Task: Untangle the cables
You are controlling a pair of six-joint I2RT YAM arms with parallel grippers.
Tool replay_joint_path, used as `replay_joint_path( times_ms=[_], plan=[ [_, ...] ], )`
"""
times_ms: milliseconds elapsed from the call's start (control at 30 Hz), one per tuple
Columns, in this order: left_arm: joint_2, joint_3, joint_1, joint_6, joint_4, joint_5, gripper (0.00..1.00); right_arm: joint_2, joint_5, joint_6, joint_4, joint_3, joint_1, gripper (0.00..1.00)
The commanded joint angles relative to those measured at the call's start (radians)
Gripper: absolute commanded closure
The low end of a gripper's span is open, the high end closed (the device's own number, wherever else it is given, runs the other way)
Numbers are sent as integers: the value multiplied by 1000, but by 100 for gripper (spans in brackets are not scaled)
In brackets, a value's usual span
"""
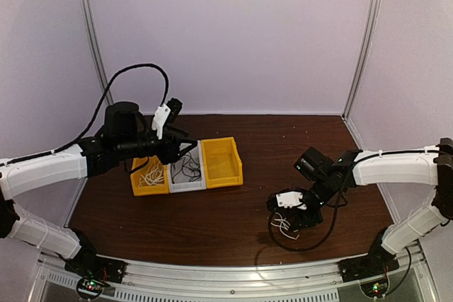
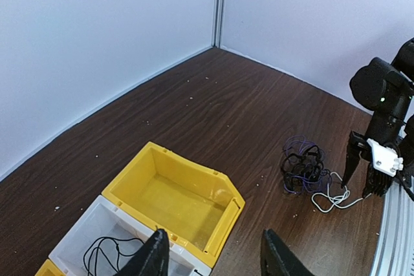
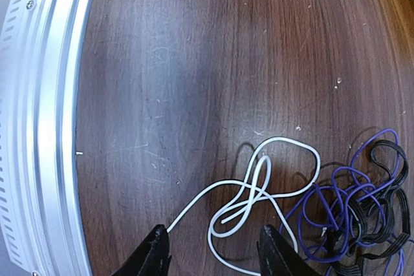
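Fingers of right end effector (image 3: 213,242) were noted apart, with nothing clamped; height above tabletop (image 3: 194,63) was low. A loop of white cable (image 3: 284,139) was found lying just ahead of the gap, with one strand ending just beside one finger. Further out, white cable was crossed by dark blue cable (image 3: 336,192), which was itself knotted through black cable (image 3: 378,227). All three were logged on the tabletop near the front rail (image 3: 45,127), well apart from the bins.

Risks, as judged:
- If the fingers were closed where strands cross, two cables could be pinched at once and the knot drawn tighter.
- If white cable were pulled toward the rail, the whole tangle would likely be dragged along, since the blue and black were pinned by nothing.
- So thin a cord could be lost from the pads under tension.
- Thick arm cable (image 1: 301,249) was seen looped above the tabletop beside the tangle; it could be snagged on a lift.

Left end effector (image 2: 213,250) was noted apart and empty, above grey bin (image 2: 77,237) and empty yellow bin (image 2: 174,198), too far off for the tangle to be held down by it.
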Motion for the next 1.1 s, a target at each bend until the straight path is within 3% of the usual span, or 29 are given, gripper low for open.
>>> replay_joint_path(
  times_ms=[0,100,233,333,400,433,500,733,933,1067],
  plan=[
    [-14,28,-12,21,25,-10,51,32,-10,25,53,-18,8,51],
    [-9,33,-13,24,18,-15,51,47,-7,28,67,-21,7,52],
    [-9,34,-15,27,14,-18,51,55,-9,38,85,-19,7,61],
    [-5,34,-18,31,14,-21,51,58,16,57,111,-14,7,77],
    [-5,18,-21,37,41,-25,53,59,20,85,112,12,7,97],
    [-5,5,-23,41,60,-26,53,58,15,92,102,31,5,100],
    [1,-21,-40,47,104,-34,53,42,-25,79,53,80,6,100],
    [96,-15,-299,55,246,-127,51,-106,-201,40,-146,265,-2,100],
    [300,71,-483,-2,362,-152,50,-218,-239,70,-177,390,-4,100],
    [391,63,-530,-76,509,-146,49,-235,-282,86,-179,443,-15,100]
  ],
)
